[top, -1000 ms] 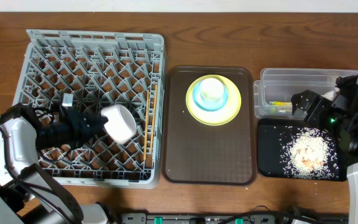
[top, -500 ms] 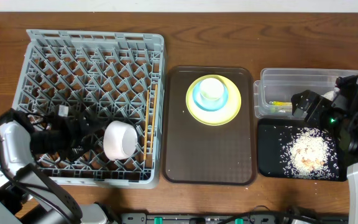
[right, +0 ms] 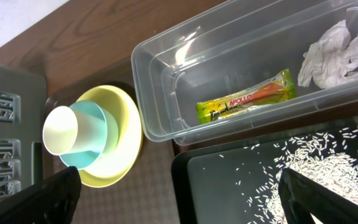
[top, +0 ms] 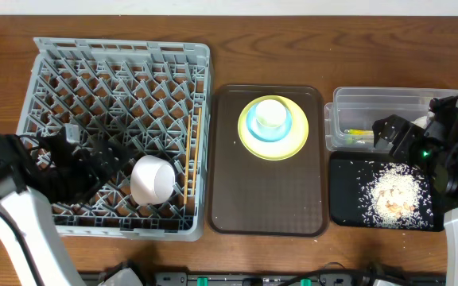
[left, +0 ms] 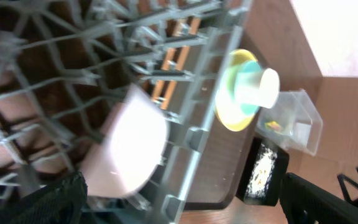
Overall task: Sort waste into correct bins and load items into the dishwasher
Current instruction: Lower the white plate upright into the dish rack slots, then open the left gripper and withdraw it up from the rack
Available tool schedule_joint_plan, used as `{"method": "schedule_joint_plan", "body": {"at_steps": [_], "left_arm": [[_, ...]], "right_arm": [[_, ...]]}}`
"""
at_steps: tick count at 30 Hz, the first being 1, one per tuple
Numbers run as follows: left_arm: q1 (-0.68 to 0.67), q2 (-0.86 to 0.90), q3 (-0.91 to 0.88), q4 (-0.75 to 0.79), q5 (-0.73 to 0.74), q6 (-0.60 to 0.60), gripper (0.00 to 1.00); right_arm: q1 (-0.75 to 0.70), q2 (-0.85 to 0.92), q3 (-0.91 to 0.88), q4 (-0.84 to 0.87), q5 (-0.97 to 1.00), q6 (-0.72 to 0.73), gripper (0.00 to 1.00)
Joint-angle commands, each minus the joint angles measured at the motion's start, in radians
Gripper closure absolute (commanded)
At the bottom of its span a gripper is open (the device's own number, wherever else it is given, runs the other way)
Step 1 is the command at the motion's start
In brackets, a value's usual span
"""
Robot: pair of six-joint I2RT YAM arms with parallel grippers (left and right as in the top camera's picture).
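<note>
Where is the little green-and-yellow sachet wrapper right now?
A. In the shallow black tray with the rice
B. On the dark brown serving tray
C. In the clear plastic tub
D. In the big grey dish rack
C: the right wrist view shows the green-yellow sachet wrapper lying inside the clear rectangular plastic tub, beside a crumpled white paper napkin.

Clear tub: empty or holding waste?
Holding waste: in the right wrist view the clear tub has a green-yellow sachet and a crumpled white napkin lying inside.

Dark brown wooden table [top: 293,48], even light, pale wall strip [top: 213,5] behind
</note>
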Motion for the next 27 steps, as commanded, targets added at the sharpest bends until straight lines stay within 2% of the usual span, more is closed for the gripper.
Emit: {"method": "schedule_joint_plan", "body": {"at_steps": [1, 2, 3, 4, 5, 6, 8, 12, 17, 22, 27], "left_arm": [[-0.056, -0.086, 0.009, -0.013, 0.074, -0.085, 0.01], [-0.073, -0.101, 0.007, -0.013, 0.095, -0.084, 0.01], [-0.092, -0.112, 0.005, -0.013, 0.095, -0.084, 0.1], [-0.115, -0.124, 0.0, -0.012, 0.093, -0.084, 0.41], [-0.139, -0.131, -0.005, -0.012, 0.094, -0.085, 0.62], [-0.158, -0.135, -0.009, -0.012, 0.093, -0.085, 0.75], [-0.215, -0.138, -0.02, -0.012, 0.066, -0.097, 0.86], [-0.32, -0.13, -0.033, -0.001, -0.096, -0.185, 0.87], [-0.441, -0.117, -0.035, 0.043, -0.23, -0.275, 0.92], [-0.556, -0.103, -0.035, 0.053, -0.446, -0.412, 0.92], [-0.664, -0.07, -0.036, 0.089, -0.505, -0.445, 0.92]], "right_arm": [[-0.005, -0.005, 0.01, -0.001, -0.008, -0.005, 0.01], [-0.005, -0.005, 0.01, -0.001, -0.008, -0.005, 0.01], [-0.005, -0.005, 0.01, -0.001, -0.008, -0.005, 0.01], [-0.005, -0.005, 0.01, -0.001, -0.008, -0.005, 0.01], [-0.005, -0.005, 0.01, -0.001, -0.008, -0.005, 0.01], [-0.005, -0.005, 0.01, -0.001, -0.008, -0.005, 0.01], [-0.005, -0.005, 0.01, -0.001, -0.008, -0.005, 0.01], [-0.005, -0.005, 0.01, -0.001, -0.008, -0.005, 0.01], [-0.005, -0.005, 0.01, -0.001, -0.008, -0.005, 0.01], [-0.005, -0.005, 0.01, -0.001, -0.008, -0.005, 0.01], [-0.005, -0.005, 0.01, -0.001, -0.008, -0.005, 0.01]]}}
